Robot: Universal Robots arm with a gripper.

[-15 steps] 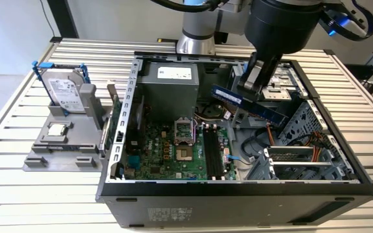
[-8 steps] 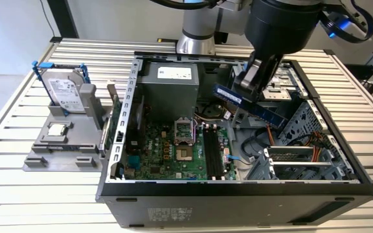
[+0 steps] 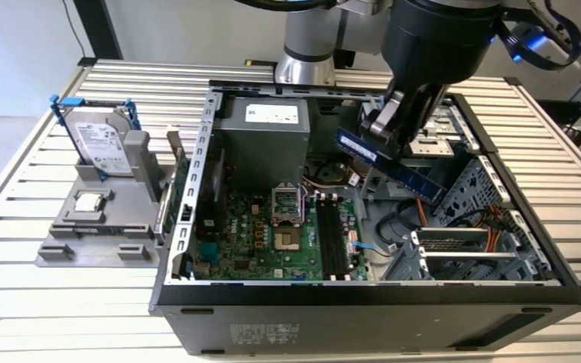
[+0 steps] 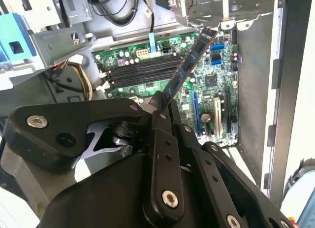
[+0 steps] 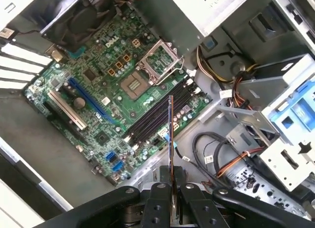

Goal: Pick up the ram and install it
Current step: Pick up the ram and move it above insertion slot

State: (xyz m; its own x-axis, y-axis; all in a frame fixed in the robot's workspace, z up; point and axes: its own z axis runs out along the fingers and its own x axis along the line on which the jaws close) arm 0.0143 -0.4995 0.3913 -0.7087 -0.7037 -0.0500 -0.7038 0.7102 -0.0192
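Observation:
My gripper (image 3: 389,125) is shut on the ram (image 3: 386,165), a long thin blue stick held tilted above the open computer case, toward the exterior view's right of the motherboard (image 3: 260,242). In the first wrist view the ram (image 5: 171,139) stands edge-on between my fingers (image 5: 157,198), over the dark memory slots (image 5: 152,117). The second wrist view has the ram (image 4: 189,65) slanting out from my fingers (image 4: 162,134) above the slots (image 4: 142,73). The slots (image 3: 333,238) lie below the stick, with a gap between.
The case wall (image 3: 191,189) rings the board. A power supply (image 3: 265,128) sits at the back and a drive cage (image 3: 472,227) with cables on the exterior view's right. A hard drive in a blue frame (image 3: 99,140) stands on a grey holder outside the case.

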